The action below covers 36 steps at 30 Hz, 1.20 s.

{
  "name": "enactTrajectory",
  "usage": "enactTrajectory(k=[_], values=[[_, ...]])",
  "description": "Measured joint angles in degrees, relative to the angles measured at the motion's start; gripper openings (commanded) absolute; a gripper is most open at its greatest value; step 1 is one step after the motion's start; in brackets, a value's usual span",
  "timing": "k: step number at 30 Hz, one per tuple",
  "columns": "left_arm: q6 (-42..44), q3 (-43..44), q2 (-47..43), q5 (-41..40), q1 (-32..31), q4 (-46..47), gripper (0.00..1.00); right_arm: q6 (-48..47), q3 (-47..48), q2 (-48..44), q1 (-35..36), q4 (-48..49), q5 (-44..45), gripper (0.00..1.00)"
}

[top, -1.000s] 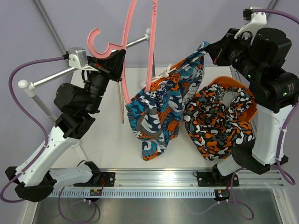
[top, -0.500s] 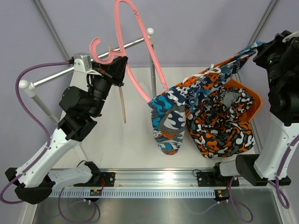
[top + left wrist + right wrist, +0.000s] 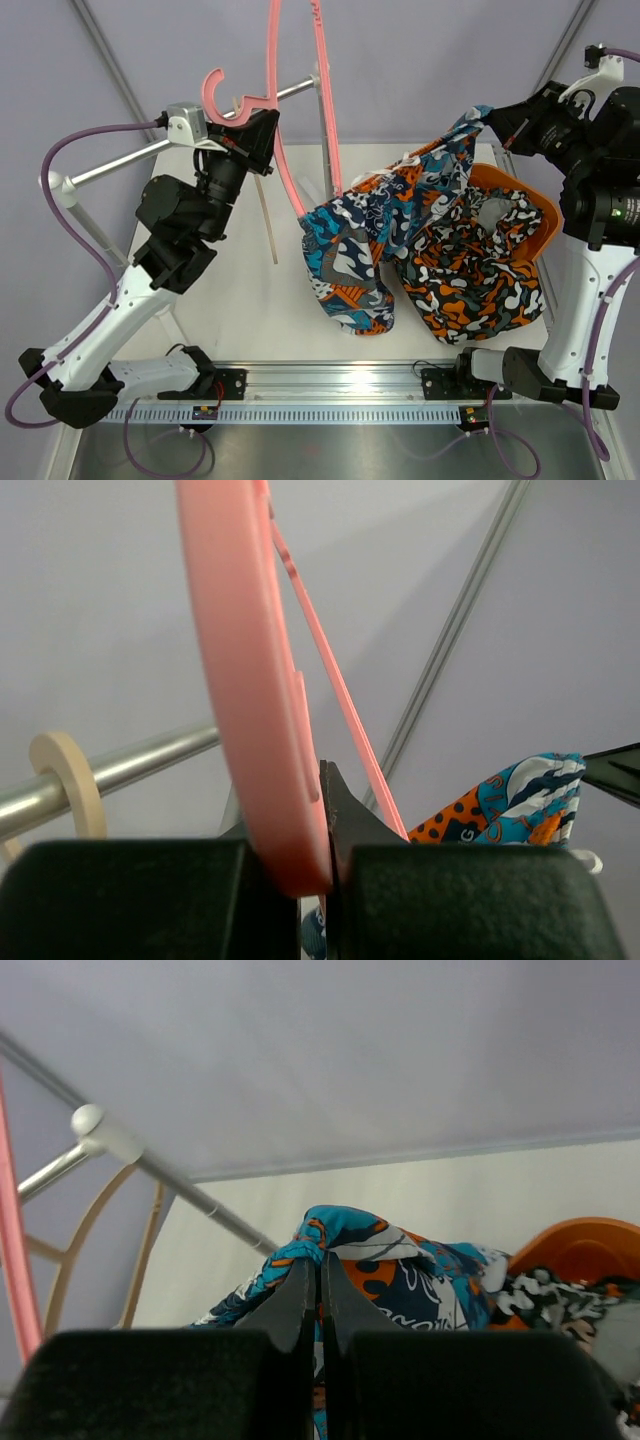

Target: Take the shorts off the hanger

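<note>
1. Your left gripper (image 3: 325, 820) is clamped hard on the pink hanger (image 3: 250, 680), just below its hook, with both jaws pressed flat against the plastic. That's a narrow bite on a smooth bar, so a sideways tug from the cloth could make the hanger swivel in that grip.
2. Your right gripper (image 3: 320, 1280) is pinched closed on one corner of the blue print shorts (image 3: 370, 230), up and to the right of the hanger. There's only a thin fold between the jaws, and a sharp pull could slide it out.
3. The shorts sag from that corner down to the hanger's lower end, where the cloth meets the pink bar. You can't tell from above whether it's caught there. If it is, pulling away will drag the hanger along.
4. A loose white cord (image 3: 408, 160), likely the drawstring, dangles right of the hanger and could loop round the bar.
5. The camouflage shorts (image 3: 470, 270) lie in and over the orange basket right of the hanger, partly under the hanging pair. If you drop the blue pair here, the two will heap together.
</note>
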Motion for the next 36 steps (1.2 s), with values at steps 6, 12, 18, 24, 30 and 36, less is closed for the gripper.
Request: enactTrajectory(k=[6,12,18,24,30,36], values=[[3.23,4.22,2.95,0.44,0.07,3.67,0.0,0.0,-3.61,-0.28,-0.52,4.94,-13.18,0.0],[4.74,9.88,6.29,5.29,0.57,8.22,0.0,-1.75,-2.97,0.24,2.91,6.73,-16.17,0.0],[5.86,11.1,7.89,10.36,0.79,10.36,0.0,-6.6,-1.51,3.58,13.88,4.61,-11.56,0.0],[6.29,13.33,8.41,14.16,0.9,11.08,0.0,-9.55,-5.68,4.9,21.46,3.45,-6.91,0.0],[6.62,15.69,7.87,15.21,0.87,9.53,0.0,-10.45,-7.08,5.55,23.06,2.05,-0.74,0.0],[9.44,11.17,-1.2,10.05,0.9,-0.31,0.0,-10.54,-6.27,7.28,23.08,0.81,4.48,0.0]])
